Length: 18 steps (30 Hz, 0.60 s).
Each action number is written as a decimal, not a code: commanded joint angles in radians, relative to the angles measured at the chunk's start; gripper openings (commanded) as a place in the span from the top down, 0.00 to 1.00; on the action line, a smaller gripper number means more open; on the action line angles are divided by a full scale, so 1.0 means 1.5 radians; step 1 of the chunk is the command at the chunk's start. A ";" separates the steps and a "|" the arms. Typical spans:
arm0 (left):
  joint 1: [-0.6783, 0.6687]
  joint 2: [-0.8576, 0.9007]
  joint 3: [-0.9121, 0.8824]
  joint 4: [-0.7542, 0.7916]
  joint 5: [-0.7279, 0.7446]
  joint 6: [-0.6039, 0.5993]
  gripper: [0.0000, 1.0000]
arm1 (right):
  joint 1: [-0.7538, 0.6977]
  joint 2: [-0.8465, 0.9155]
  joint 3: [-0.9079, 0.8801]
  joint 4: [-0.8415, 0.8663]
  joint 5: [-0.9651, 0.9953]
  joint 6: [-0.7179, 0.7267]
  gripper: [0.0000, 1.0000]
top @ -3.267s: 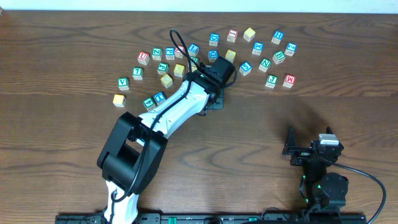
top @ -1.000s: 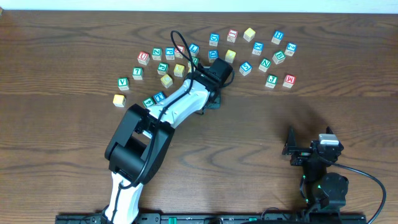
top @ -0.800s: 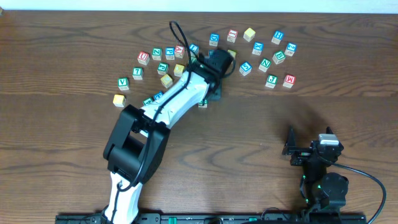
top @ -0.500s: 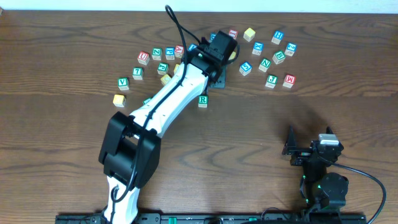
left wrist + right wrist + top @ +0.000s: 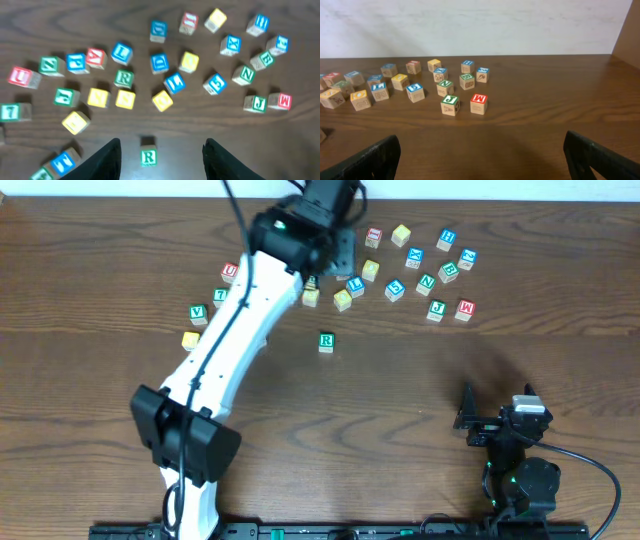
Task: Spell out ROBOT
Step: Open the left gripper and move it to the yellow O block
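R cube [image 5: 148, 157] lies free, seemingly beneath spread left pincer [image 5: 161, 146].

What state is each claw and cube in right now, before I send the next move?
left claw, open, empty, raised above the cubes.
right claw, open wide, empty, parked away from the cubes.
R cube, alone, apart from the cluster, R face up, ungripped.
other cubes, scattered loose, none beside the R cube.
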 commanded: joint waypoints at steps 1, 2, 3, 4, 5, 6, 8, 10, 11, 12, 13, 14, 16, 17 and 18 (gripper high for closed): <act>0.025 -0.003 0.013 -0.005 0.024 0.028 0.48 | -0.004 -0.003 -0.001 -0.002 -0.001 -0.005 0.01; 0.028 0.007 0.013 -0.005 0.032 0.044 0.48 | -0.004 -0.003 -0.001 -0.002 -0.001 -0.005 0.01; 0.028 0.016 0.013 -0.002 0.041 0.064 0.47 | -0.004 -0.003 -0.001 -0.002 -0.001 -0.005 0.01; 0.028 0.026 0.013 0.000 0.043 0.075 0.46 | -0.004 -0.003 -0.001 -0.002 -0.001 -0.005 0.01; 0.027 0.035 0.013 0.002 0.043 0.087 0.44 | -0.004 -0.003 -0.001 -0.002 -0.001 -0.005 0.01; 0.026 0.047 0.013 0.006 0.043 0.104 0.44 | -0.004 -0.003 -0.001 -0.002 -0.001 -0.005 0.01; 0.026 0.068 0.013 0.009 0.043 0.132 0.43 | -0.004 -0.003 -0.001 -0.002 -0.001 -0.005 0.01; 0.026 0.093 0.013 0.010 0.043 0.154 0.43 | -0.004 -0.003 -0.001 -0.002 -0.001 -0.005 0.01; 0.026 0.104 0.013 0.010 0.043 0.165 0.43 | -0.004 -0.003 -0.001 -0.002 -0.001 -0.005 0.01; 0.026 0.114 0.013 0.010 0.043 0.168 0.43 | -0.004 -0.003 -0.001 -0.002 -0.001 -0.005 0.01; 0.025 0.123 0.013 0.010 0.043 0.168 0.43 | -0.004 -0.003 -0.001 -0.002 -0.001 -0.005 0.01; 0.025 0.133 0.013 0.011 0.047 0.168 0.42 | -0.004 -0.003 -0.001 -0.002 -0.001 -0.005 0.01; 0.024 0.152 0.013 0.011 0.061 0.151 0.43 | -0.004 -0.003 -0.001 -0.002 -0.001 -0.005 0.01; 0.023 0.158 0.013 0.011 0.061 0.121 0.43 | -0.004 -0.003 -0.001 -0.002 -0.001 -0.005 0.01; 0.022 0.164 0.013 0.013 0.061 0.088 0.43 | -0.004 -0.003 -0.001 -0.002 -0.001 -0.005 0.01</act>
